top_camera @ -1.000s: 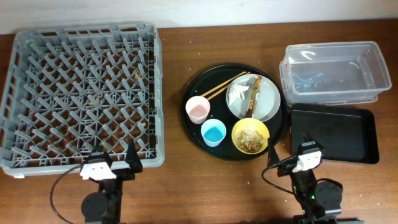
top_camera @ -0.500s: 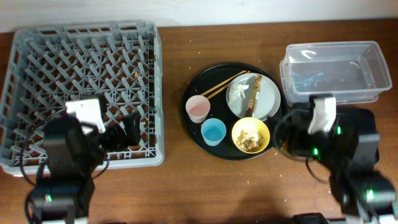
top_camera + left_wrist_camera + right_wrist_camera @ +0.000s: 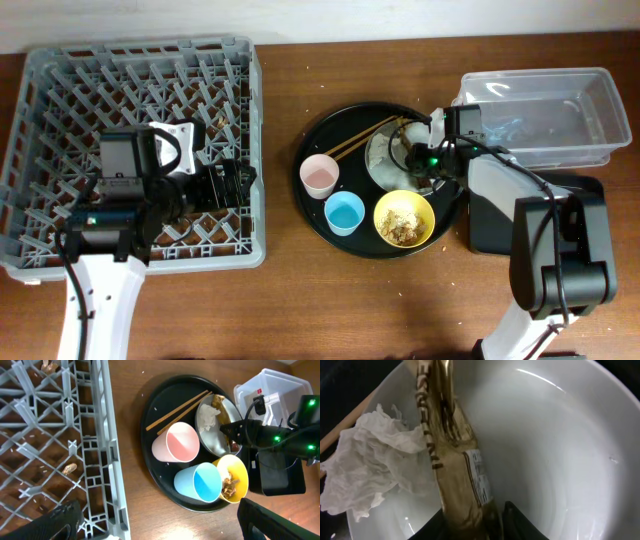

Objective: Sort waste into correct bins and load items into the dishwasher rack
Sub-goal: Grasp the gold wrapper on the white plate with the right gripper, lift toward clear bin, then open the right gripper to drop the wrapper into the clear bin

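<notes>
My right gripper (image 3: 475, 520) is down on the pale plate (image 3: 560, 450), its fingers closing on the middle of the gold-brown wrapper (image 3: 455, 470). The crumpled napkin (image 3: 365, 475) lies just left of the wrapper. Overhead, the right gripper (image 3: 400, 155) is over the plate (image 3: 435, 170), with the chopsticks (image 3: 355, 140) beside it. The pink cup (image 3: 318, 177), blue cup (image 3: 343, 212) and yellow bowl (image 3: 403, 218) with food scraps share the round tray. My left gripper (image 3: 230, 185) hangs open and empty over the right edge of the dishwasher rack (image 3: 60, 90).
The clear tub (image 3: 540, 115) stands at the back right, with the shallow black tray (image 3: 560, 215) in front of it. The round black tray (image 3: 320, 135) sits between rack and bins. Crumbs lie under the rack's lattice (image 3: 70, 467).
Both arms moved in from the table's front edge. The right one reached onto the plate and began closing on the wrapper. The left one moved over the rack's right side, still open.
</notes>
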Robot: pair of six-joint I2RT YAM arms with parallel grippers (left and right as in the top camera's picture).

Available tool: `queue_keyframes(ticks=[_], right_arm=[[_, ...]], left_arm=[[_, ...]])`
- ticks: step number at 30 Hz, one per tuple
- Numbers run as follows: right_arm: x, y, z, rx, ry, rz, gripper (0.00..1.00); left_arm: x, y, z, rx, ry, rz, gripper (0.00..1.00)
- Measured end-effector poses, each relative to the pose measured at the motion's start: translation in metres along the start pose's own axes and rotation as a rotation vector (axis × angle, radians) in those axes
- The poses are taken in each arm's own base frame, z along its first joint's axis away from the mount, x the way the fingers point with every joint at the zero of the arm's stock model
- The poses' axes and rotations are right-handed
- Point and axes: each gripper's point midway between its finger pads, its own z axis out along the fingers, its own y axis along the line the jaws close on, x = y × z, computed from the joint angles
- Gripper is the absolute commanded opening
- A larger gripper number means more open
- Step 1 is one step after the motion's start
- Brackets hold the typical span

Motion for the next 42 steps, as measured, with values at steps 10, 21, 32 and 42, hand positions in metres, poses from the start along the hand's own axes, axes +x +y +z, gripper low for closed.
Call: queue_keyframes(ticks=[10,21,32,42], right_arm=[[-0.106,-0.056,-0.156,0.243,-0.340,0.293,0.04],[-0.076,0.046,-0.131,-0.039,-0.167,0.101,0.59],[-0.018,0.053,0.029,0.229,-0.010,-0.122,0.04],[-0.129,-0.084,-0.153,0.304,-0.424,0.285,0.70]], left_arm=[[0.007,0.003,0.001,-0.011,0.029,-0.015,0.99],[0.011,0.004,0.002,-0.018,0.046,-0.020,0.99],[0.017,0.005,0.001,-0.023,0.072,-0.021,0.99],[0.019,0.006,0.001,-0.027,0.078,-0.024,0.99]])
